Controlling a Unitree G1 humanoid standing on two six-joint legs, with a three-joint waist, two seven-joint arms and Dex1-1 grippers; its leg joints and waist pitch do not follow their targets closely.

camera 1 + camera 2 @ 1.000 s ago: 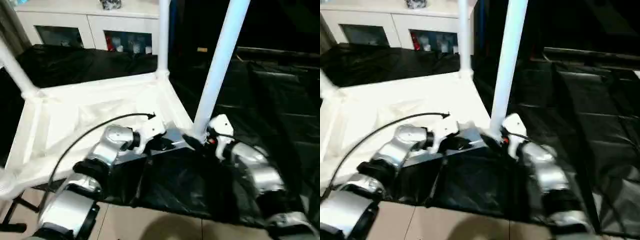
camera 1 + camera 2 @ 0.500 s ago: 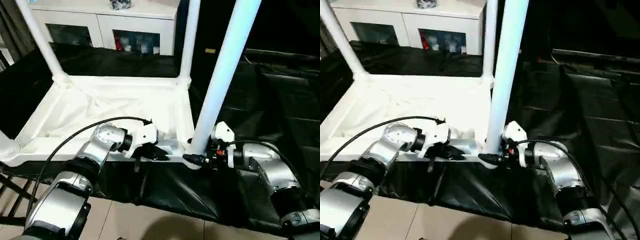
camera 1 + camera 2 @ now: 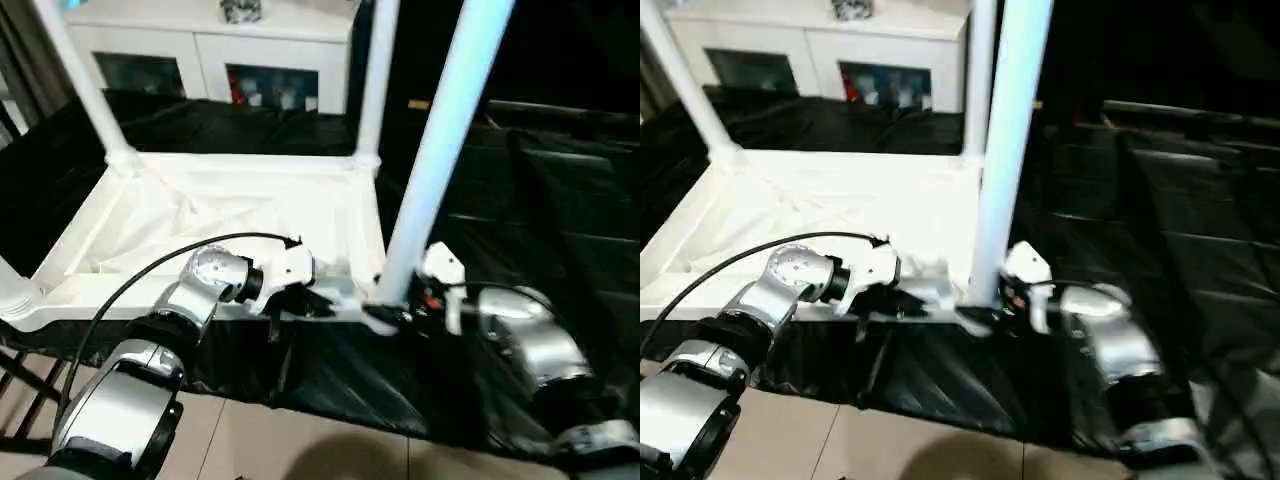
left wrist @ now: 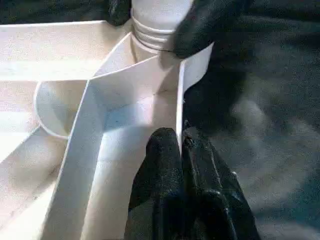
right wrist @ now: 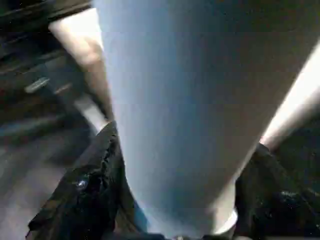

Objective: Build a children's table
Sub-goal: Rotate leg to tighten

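A surface draped in crinkled black plastic sheeting carries the upturned white tabletop, whose near rim sits close to the surface's front edge above a tiled floor.

Left arm: silver forearm reaches forward from the near left, a black cable arcing over it. Left gripper: black fingers pressed together, pinching the thin rim wall of the tabletop along its near edge, close to the near right corner.

Right arm: silver forearm comes in from the near right, wrist turned inward. Right gripper: fingers spread either side of the leg at its base, at the near right corner.
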